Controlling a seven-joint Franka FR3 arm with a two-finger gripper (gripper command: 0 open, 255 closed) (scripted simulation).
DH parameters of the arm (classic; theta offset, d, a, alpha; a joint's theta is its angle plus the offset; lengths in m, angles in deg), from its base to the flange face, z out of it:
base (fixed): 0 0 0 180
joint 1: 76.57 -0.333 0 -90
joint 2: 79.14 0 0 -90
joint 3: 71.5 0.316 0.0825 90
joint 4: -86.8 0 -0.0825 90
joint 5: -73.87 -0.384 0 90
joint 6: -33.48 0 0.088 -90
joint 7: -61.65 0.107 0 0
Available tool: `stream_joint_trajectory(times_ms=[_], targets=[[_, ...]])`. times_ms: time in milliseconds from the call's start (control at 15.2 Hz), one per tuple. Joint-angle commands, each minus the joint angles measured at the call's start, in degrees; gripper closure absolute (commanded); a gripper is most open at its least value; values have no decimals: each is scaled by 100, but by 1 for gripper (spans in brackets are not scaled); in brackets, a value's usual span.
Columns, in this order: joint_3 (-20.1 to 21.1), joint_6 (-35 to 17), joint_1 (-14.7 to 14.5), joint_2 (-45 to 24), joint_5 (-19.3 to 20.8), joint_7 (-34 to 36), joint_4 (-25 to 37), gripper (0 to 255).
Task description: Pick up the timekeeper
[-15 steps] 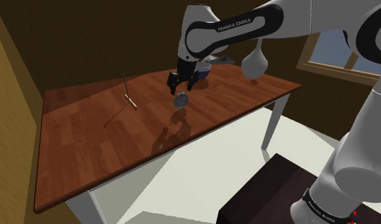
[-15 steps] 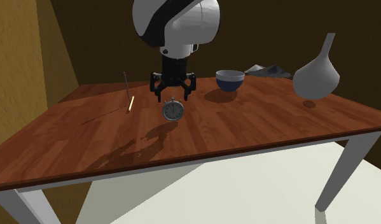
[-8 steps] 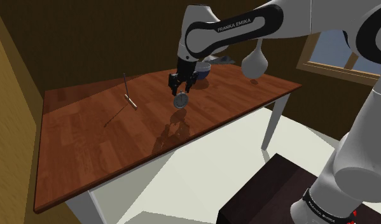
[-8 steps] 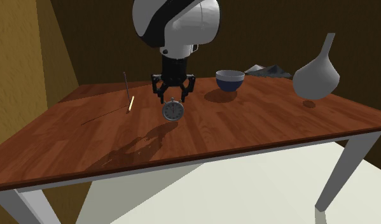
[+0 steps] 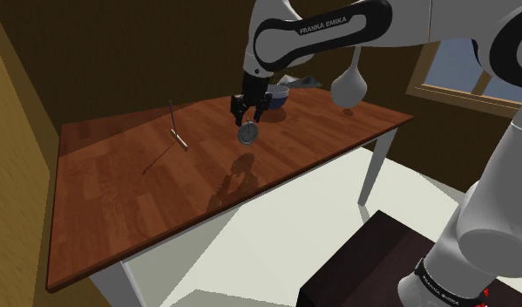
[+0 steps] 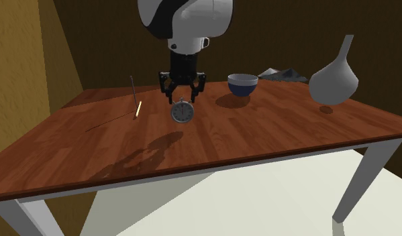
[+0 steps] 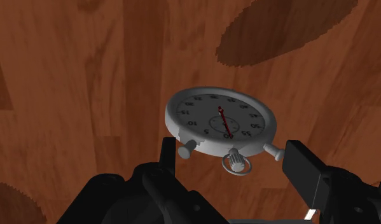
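Since 0.5 s ago the gripper (image 5: 249, 119) has risen a bit and taken the stopwatch (image 5: 248, 133) w/ it. In the shoulder view the watch now sits higher, just above centre frame, and its shadow (image 5: 244, 163) lies apart from it, lower down on the table (image 5: 119, 201).

Second exterior view: gripper (image 6: 182, 96) upper centre, pointing down, stopwatch (image 6: 182, 111) hanging right below it, face toward the camera, clear of the wood. Table (image 6: 273, 127) runs across the mid frame.

Wrist view: fingers (image 7: 166, 153) are closed on the watch – one pad against each side button, crown ring between them. Gripper (image 7: 233, 162) at lower centre, stopwatch (image 7: 219, 121) at centre: pale round case, dial w/ numbers, red hand. Brown wood grain behind it, a dark shadow patch at upper right.

Other stuff, not touched:
- bowl (image 6: 242, 84) – bluish-white, right of the gripper in the second exterior view, upper centre; in the shoulder view it is partly behind the arm (image 5: 320, 35).
- vase (image 6: 333, 74) – pale, long neck, upper right, near the table's far end.
- stick (image 6: 137, 107) – short, light, left of the watch, w/ a thin rod (image 6: 133, 87) rising beside it.
- stand (image 5: 363, 262) – dark box, lower right of the shoulder view.
- window (image 5: 464, 78) at the upper right edge there.
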Motion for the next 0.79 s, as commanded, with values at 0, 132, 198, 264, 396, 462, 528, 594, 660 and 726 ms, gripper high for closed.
stream_joint_trajectory(times_ms=[0, 132, 198, 264, 396, 462, 528, 594, 660, 726], targets=[[-2, 167, 2, 17, -5, -7, 148, 255], [-1, 319, 2, 22, -6, -8, 296, 255], [-1, 396, 2, 23, -6, -8, 372, 255], [-1, 473, 1, 22, -6, -8, 450, 255], [0, 629, 0, 17, -5, -7, 611, 255], [1, 707, 0, 12, -5, -7, 694, 255], [1, 786, -1, 6, -3, -6, 779, 255], [2, 865, -2, -2, -2, -5, 866, 255], [2, 877, -2, -2, -2, -5, 877, 255], [2, 877, -2, -3, -2, -5, 878, 255]])
